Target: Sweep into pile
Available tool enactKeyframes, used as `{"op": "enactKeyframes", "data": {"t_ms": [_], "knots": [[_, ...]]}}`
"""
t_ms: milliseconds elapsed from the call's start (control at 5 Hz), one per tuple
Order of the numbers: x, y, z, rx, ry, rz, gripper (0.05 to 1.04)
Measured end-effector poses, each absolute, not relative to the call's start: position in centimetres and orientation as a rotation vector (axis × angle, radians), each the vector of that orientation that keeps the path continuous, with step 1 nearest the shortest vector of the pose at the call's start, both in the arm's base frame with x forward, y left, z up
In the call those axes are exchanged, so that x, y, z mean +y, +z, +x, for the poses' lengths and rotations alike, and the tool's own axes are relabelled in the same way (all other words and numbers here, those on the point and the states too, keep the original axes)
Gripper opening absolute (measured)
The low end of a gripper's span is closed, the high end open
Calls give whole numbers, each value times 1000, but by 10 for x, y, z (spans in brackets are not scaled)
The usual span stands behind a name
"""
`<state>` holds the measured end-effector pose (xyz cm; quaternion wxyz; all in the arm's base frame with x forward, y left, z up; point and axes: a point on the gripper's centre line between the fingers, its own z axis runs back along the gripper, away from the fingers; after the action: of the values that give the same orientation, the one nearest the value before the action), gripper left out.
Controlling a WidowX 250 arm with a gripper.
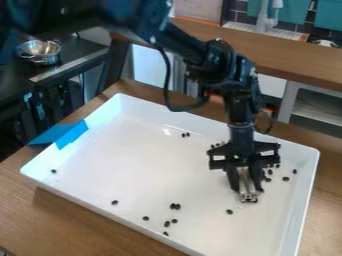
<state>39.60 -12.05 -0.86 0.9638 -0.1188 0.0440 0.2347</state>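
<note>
Centrally right in the camera view, my end effector (247,189) points down into a white tray (133,160), pinching a silvery strip (244,177). Small dark beans (115,202) lie scattered over the tray's floor, several close around my end effector, others towards the near side. Blue tape (72,136) crosses the tray's rim; the tray rests on a wooden bench (80,220).

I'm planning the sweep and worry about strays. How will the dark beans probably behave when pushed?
The beans look small and rounded, so they may roll or scatter when nudged. The tray has a shiny, smooth-looking floor, so they'd likely slide easily. Its raised walls would probably stop most strays.
</note>
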Motion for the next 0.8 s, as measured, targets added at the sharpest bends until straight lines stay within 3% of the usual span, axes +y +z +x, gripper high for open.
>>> {"op": "enactKeyframes", "data": {"t_ms": [200, 400, 600, 800], "knots": [[-126, -6, 388, 130, 471, -267, 384], [-109, 31, 379, 122, 475, -335, 384], [-61, 87, 376, 67, 523, -430, 384], [-23, 107, 362, 65, 507, -400, 384]]}}
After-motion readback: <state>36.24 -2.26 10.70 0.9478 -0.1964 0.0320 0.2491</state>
